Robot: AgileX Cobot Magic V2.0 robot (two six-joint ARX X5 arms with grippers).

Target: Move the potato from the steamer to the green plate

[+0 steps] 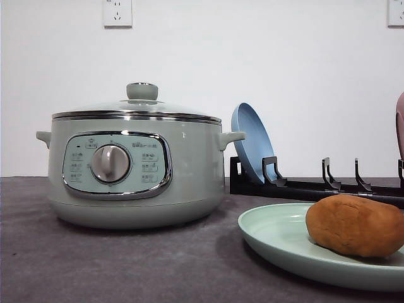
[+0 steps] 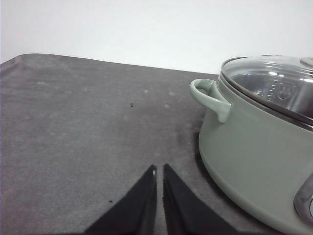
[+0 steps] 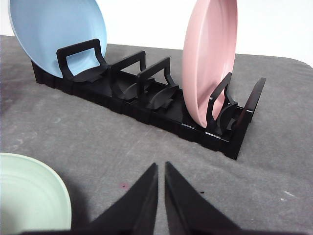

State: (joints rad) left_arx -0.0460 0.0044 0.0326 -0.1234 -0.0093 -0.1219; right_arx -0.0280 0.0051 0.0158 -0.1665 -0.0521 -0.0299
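Your dish rack and spare plates on the desk

You see a black dish rack [image 3: 146, 100] on the grey desk [image 3: 73, 132], holding a blue plate [image 3: 56, 29] and pink plate [image 3: 208, 58] upright, well apart.

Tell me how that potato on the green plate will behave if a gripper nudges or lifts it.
The potato looks oval and rounded, so a nudge would probably rock or roll it across the green plate's shallow, smooth surface. Its matte, slightly rough skin should grip fairly well. It appears solid, so likely stiff and fairly heavy for its size.
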